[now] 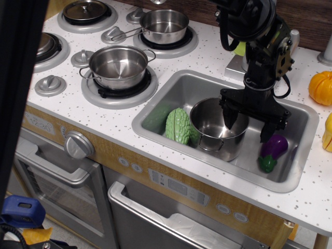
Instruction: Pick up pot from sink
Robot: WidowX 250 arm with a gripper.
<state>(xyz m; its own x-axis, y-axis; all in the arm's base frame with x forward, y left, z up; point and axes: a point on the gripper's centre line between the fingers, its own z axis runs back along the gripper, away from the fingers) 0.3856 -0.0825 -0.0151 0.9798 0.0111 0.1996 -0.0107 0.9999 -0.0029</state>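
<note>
Item: deep, shiny stainless steel cylindrical pot [218, 129] with small wire loop side handles, no lid. It stood upright in the middle of the large rectangular silver metal sink [176, 93], resting on the basin floor.

Item: black robot gripper [248, 123] on a black arm. It hung over the right side of the pot, with its fingers [230, 119] spread apart and nothing between them. The left finger reached down inside the pot's mouth; the right finger stood outside the pot's right wall, so the rim lay between the two. Whether either finger touched the steel could not be told.

Item: light green bumpy toy gourd [178, 125]. It lay in the sink, against the pot's left side.

Item: purple toy eggplant with green cap [273, 151]. It lay in the sink, right of the pot, just below the right finger.

Item: shallower, wider steel pot with loop handles [118, 66]. It sat on the front burner of the toy stove.

Item: small steel saucepan with one long handle [163, 26]. It sat on the rear burner.

Item: orange toy pumpkin [321, 87]. It stood on the white speckled counter [67, 111], at the right edge of view, beyond the sink.
</note>
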